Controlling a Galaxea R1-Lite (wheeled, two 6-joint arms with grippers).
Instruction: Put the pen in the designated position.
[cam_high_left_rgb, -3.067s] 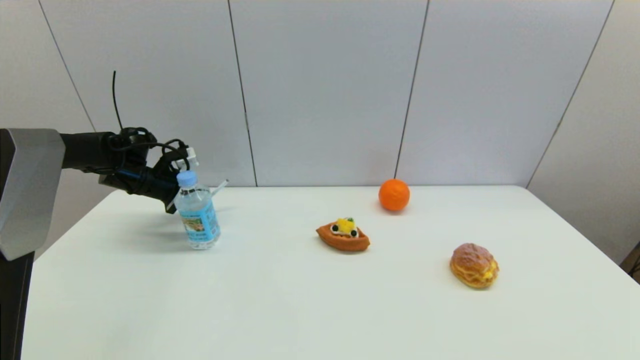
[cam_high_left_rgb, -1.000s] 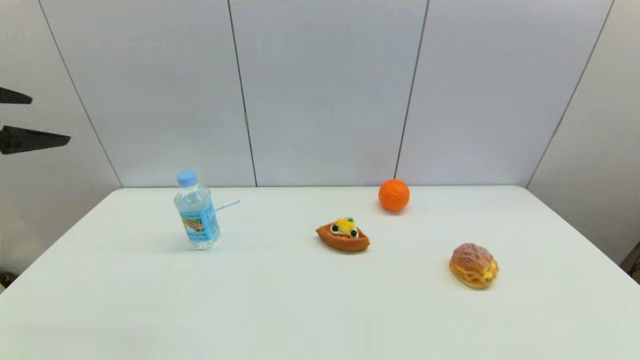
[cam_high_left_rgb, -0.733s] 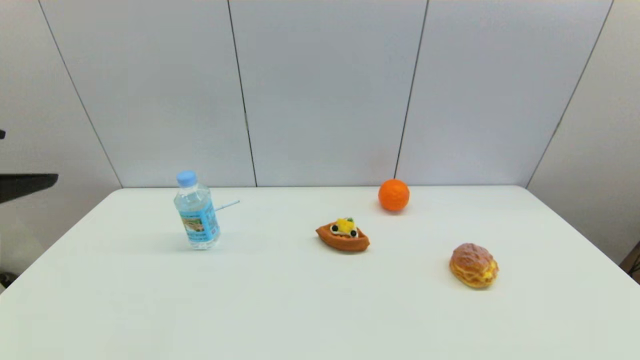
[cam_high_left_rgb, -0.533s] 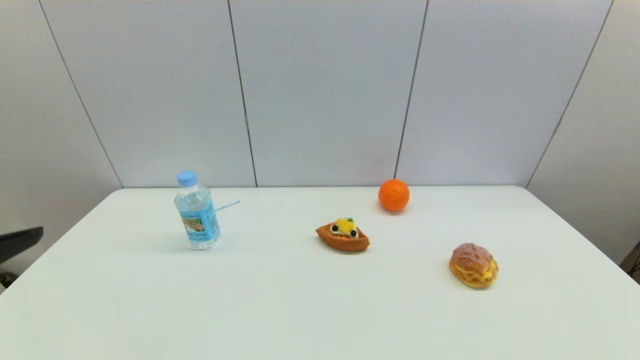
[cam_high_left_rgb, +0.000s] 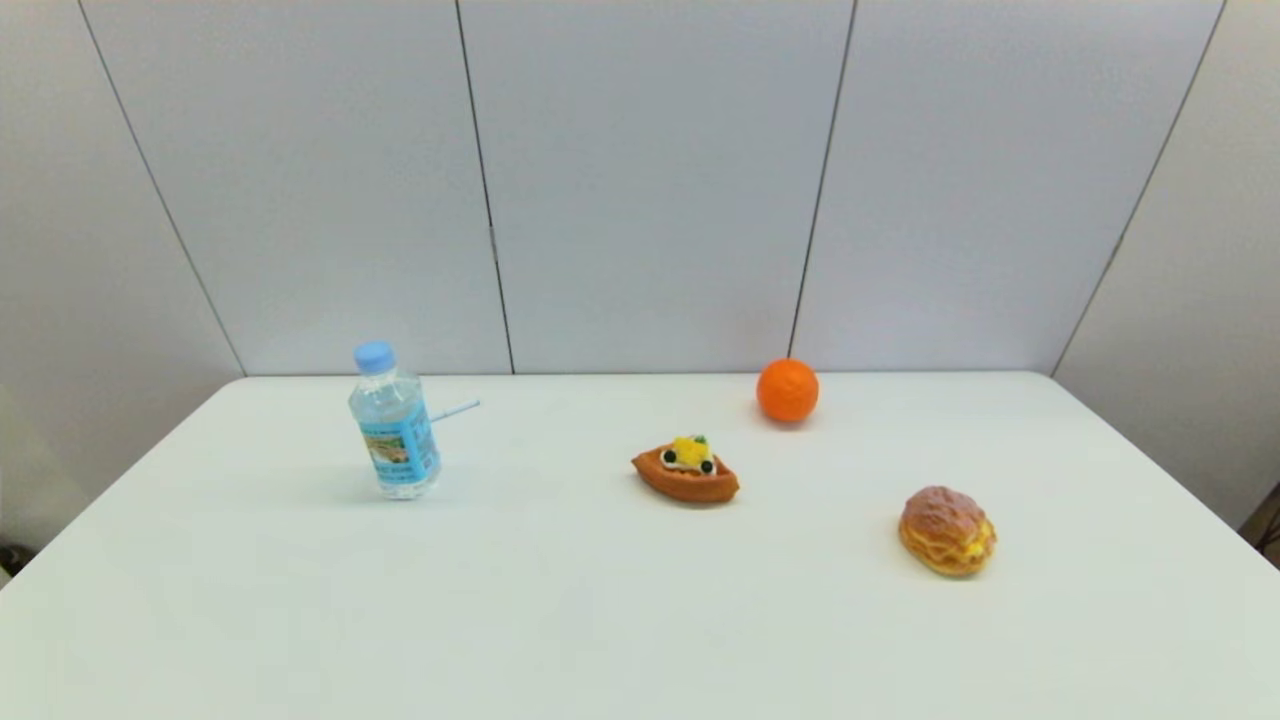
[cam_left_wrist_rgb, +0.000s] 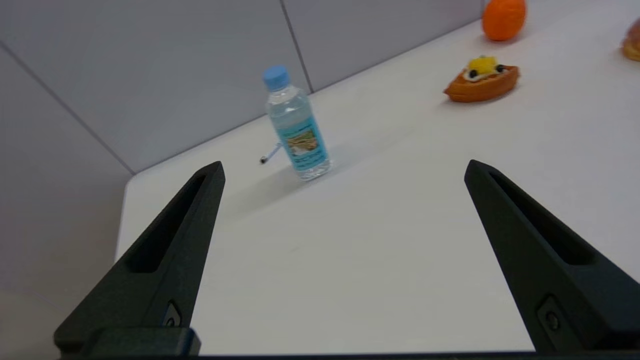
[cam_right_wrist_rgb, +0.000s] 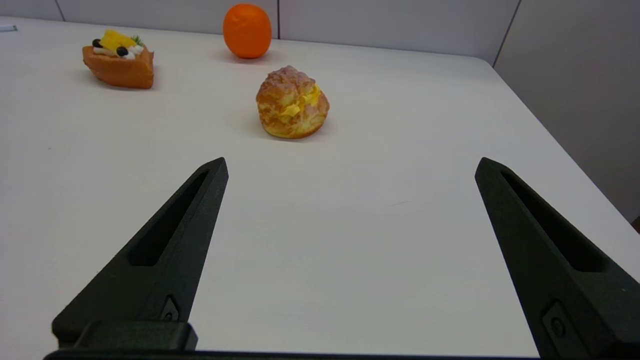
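Both the left gripper and the right gripper are held wide apart with nothing in them, while the pen is laid flat on the white table just behind the water bottle.

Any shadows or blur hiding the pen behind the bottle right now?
Head view: the bottle hides most of the pen; soft shadow falls to the bottle's left, off the pen. Left wrist view: slight blur, but the pen's dark tip shows beside the bottle, framed by the open left hand.
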